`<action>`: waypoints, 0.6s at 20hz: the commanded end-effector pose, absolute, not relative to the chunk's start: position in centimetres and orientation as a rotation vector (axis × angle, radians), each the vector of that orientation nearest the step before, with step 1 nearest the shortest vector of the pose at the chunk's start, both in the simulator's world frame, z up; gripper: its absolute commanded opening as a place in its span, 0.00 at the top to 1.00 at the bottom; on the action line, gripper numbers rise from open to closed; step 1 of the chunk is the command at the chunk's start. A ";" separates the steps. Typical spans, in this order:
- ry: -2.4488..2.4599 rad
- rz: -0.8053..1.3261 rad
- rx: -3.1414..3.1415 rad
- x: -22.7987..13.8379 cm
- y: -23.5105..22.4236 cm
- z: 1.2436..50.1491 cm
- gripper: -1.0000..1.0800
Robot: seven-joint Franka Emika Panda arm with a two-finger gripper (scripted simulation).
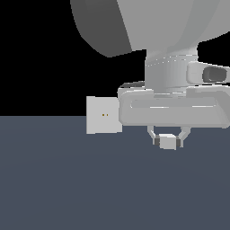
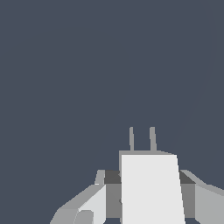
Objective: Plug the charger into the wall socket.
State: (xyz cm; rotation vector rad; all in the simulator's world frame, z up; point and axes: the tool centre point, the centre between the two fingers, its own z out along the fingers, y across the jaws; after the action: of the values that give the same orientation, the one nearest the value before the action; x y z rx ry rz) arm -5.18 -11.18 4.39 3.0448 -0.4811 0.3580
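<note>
The charger (image 1: 168,142) is a small light-grey block held between the fingers of my gripper (image 1: 168,141), just above the dark floor. In the wrist view the charger (image 2: 151,188) fills the lower middle, with two thin grey prongs (image 2: 141,139) sticking out from its far end. My gripper (image 2: 151,192) is shut on it. The wall socket (image 1: 103,115) is an upright light-grey square plate with two tiny yellowish dots at its centre, to the exterior view's left of the gripper and apart from it. The socket is out of the wrist view.
The dark blue-grey floor (image 1: 90,179) spreads under everything. My arm's large grey link (image 1: 148,22) hangs over the scene in the exterior view, and the hand body (image 1: 175,110) partly covers the socket's edge.
</note>
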 end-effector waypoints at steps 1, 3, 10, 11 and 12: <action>-0.327 0.364 3.075 -4.5 -9.2 5.4 1.00; -0.192 0.367 3.096 -4.2 -7.3 6.3 1.00; 0.181 0.369 3.124 -4.1 -2.3 8.6 1.00; 0.218 0.369 3.125 -4.1 -1.8 8.8 1.00; 0.252 0.368 3.125 -4.2 -1.3 9.0 1.00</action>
State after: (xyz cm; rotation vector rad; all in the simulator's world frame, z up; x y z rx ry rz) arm -4.11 -2.06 8.69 3.1250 0.1912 0.3691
